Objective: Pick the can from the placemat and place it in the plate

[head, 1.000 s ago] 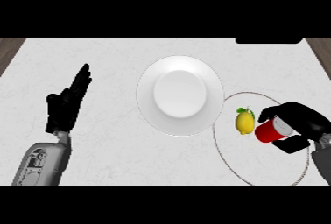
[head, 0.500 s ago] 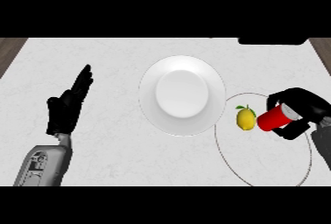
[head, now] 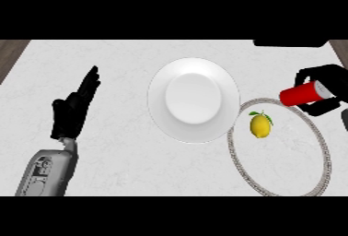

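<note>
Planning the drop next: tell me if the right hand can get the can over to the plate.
Probably yes. The right hand holds the red can raised beside the white plate; only the lemon lies nearby, lower on the placemat, off the path.

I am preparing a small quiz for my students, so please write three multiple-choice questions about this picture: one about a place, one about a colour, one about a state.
1. Where does the lemon lie?
A. on the white plate
B. inside the ring of the placemat
C. in the left hand

2. What colour is the can?
A. red
B. green
C. blue

3. How is the left hand?
A. curled round the can
B. pressing on the plate
C. open, holding nothing

Answers:
1 B: the lemon lies within the placemat, beside the plate, not on it.
2 A: the can in the right hand is red.
3 C: the left hand shows straight fingers at the view's left, apart from everything.
</note>
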Motion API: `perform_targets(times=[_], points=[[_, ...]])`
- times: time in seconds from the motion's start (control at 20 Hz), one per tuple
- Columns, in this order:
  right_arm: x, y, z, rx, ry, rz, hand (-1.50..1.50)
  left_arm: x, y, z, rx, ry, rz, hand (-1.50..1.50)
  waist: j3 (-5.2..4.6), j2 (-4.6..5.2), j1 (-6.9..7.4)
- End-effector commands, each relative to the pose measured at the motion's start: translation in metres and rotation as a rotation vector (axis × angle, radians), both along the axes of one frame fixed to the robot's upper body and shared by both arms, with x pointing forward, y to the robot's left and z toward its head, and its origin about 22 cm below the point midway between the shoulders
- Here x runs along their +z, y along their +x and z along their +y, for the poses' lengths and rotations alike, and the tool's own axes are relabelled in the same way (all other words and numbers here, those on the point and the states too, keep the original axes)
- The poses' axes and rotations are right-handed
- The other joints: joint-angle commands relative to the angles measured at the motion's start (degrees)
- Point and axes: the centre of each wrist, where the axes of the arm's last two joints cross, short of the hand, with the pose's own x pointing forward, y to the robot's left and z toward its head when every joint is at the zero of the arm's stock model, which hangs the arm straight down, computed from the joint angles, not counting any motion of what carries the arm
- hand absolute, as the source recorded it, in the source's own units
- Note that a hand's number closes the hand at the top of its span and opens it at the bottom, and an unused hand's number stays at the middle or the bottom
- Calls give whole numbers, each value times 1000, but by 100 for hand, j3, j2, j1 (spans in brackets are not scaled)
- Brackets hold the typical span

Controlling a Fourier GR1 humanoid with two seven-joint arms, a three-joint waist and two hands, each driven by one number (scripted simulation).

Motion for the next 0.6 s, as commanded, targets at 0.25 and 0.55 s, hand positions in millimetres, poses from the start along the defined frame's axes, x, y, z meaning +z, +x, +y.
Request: perform_targets(times=[0.25,0.55], points=[[44,15,2,205,277,-339,150,-5,-10,21,37,9,6,0,-10,-66,-116],[67,29,61,350,396,-290,150,2,-12,7,29,0,15,0,-15,-95,-171]])
